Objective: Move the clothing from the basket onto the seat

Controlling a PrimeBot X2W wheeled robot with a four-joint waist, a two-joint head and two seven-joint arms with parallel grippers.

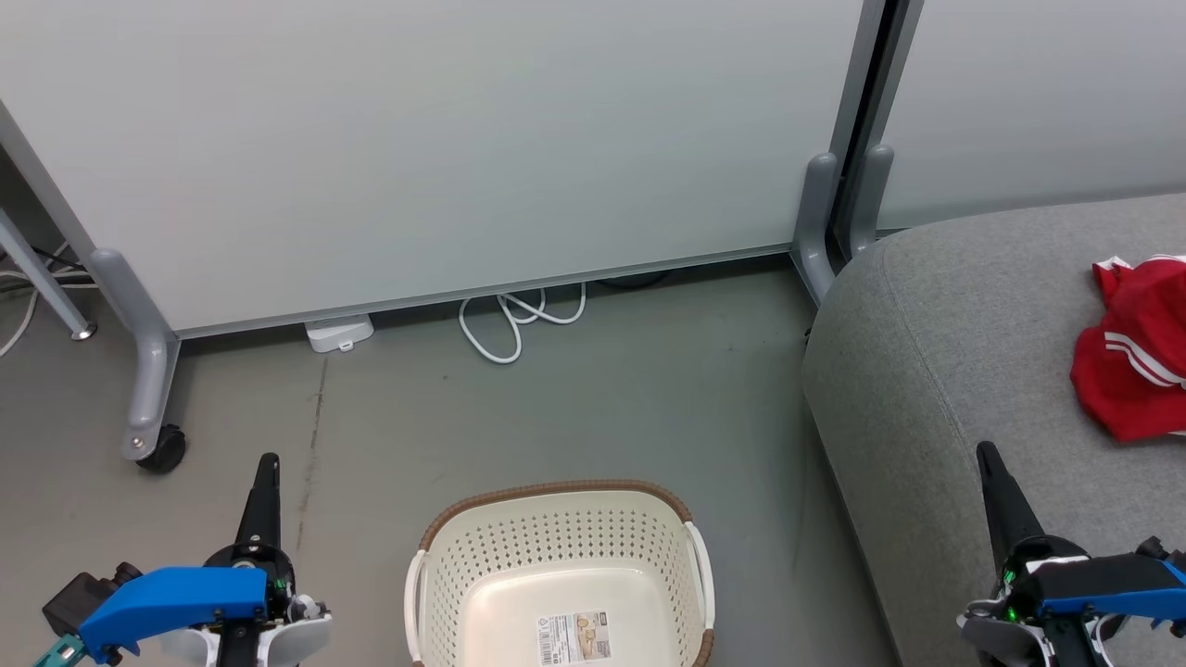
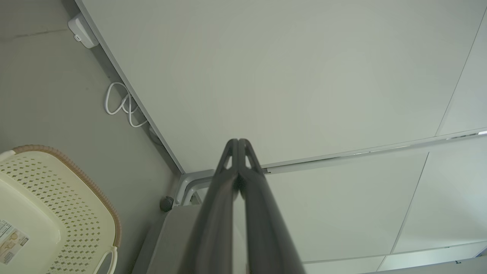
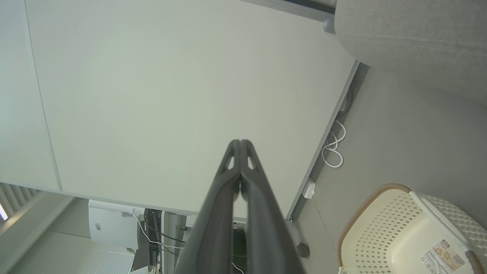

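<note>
The cream-white basket (image 1: 561, 570) stands on the floor at the bottom centre, with just a label sticker on its base; it also shows as the basket (image 2: 45, 213) and the basket (image 3: 399, 236) in the wrist views. Red clothing (image 1: 1135, 347) with white stripes lies on the grey seat (image 1: 964, 371) at the right edge. My left gripper (image 1: 267, 460) is shut and holds nothing, left of the basket. My right gripper (image 1: 988, 451) is shut and holds nothing, over the seat's front part. Both wrist views show the fingers pressed together: left gripper (image 2: 238, 140), right gripper (image 3: 239, 141).
A pale partition panel (image 1: 417, 139) on grey wheeled legs (image 1: 148, 389) stands behind the basket. A white cable loop (image 1: 514, 324) and a small white box (image 1: 340, 332) lie at its foot. Bare grey floor (image 1: 556, 408) lies between partition, basket and seat.
</note>
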